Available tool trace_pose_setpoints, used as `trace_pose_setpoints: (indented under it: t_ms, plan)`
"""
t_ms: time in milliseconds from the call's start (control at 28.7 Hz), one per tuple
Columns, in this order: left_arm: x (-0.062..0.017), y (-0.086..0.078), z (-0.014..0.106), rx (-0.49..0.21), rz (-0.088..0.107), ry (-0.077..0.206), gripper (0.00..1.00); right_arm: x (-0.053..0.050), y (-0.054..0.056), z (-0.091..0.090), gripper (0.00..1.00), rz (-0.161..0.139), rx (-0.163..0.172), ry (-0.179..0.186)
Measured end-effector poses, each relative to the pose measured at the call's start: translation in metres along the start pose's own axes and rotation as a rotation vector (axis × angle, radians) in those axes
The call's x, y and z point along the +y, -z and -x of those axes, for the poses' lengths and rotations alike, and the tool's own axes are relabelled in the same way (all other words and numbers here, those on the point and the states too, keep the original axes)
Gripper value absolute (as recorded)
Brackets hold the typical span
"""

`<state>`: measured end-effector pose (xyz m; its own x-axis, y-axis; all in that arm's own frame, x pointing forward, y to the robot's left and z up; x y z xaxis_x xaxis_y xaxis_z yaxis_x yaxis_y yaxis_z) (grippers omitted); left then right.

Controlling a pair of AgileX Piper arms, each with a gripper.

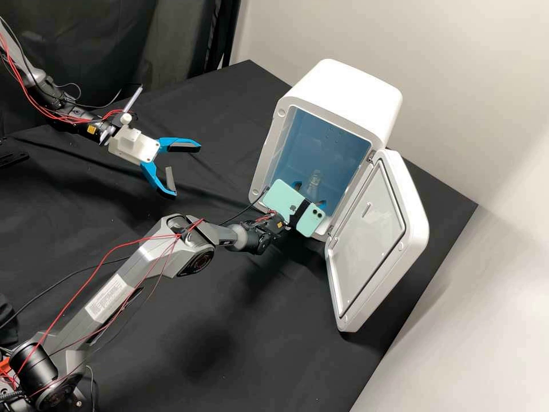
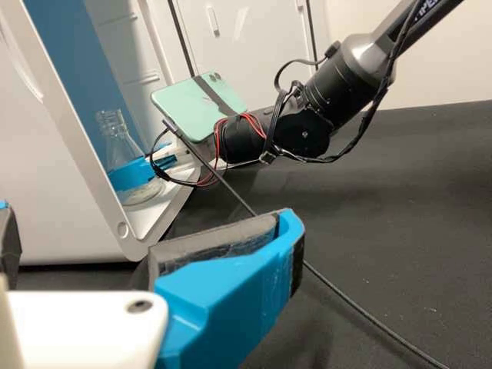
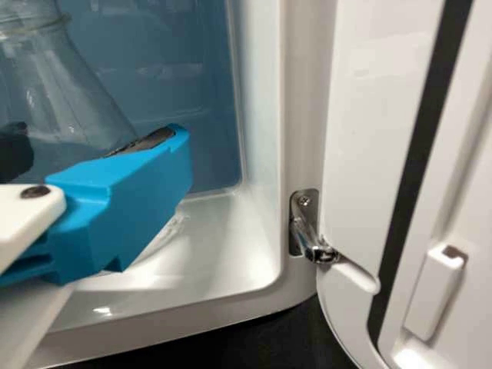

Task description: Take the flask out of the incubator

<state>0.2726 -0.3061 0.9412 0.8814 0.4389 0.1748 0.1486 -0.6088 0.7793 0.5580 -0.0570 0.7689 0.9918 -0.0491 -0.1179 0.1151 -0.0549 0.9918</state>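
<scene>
Right arm [image 1: 229,237] across open incubator [image 1: 343,97] mouth

Incubator [image 1: 343,97]: white shell and door [image 1: 372,240], pale blue inside. Flask [image 2: 115,146]: clear, colourless glass. My left gripper [image 1: 184,170]: white body, bright blue fingers [image 2: 231,292], dark grey pads [image 2: 215,246]. Bench [image 1: 229,320]: plain black cloth. Phone [image 1: 286,203] on my right wrist: mint green, black band across it. My arms [image 1: 171,252]: grey, red wires [image 2: 246,127] along them. Door hinge [image 3: 307,231]: bare silver metal.
</scene>
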Motion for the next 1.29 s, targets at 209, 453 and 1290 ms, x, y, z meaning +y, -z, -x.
trace_pose_setpoints:
  t_ms: [209, 453, 1290]
  plan:
    - [-0.0007, -0.001, 0.000, -0.015, 0.037, 0.008, 1.00, -0.002, -0.001, 0.001, 0.00, -0.001, 0.008, -0.002]
    - [-0.0007, -0.001, 0.000, -0.015, 0.079, 0.009, 1.00, -0.007, -0.007, 0.007, 0.00, -0.009, 0.025, -0.008]
    - [-0.0007, -0.001, 0.000, -0.015, 0.079, 0.009, 1.00, 0.024, -0.015, 0.114, 0.00, -0.044, -0.001, -0.103]
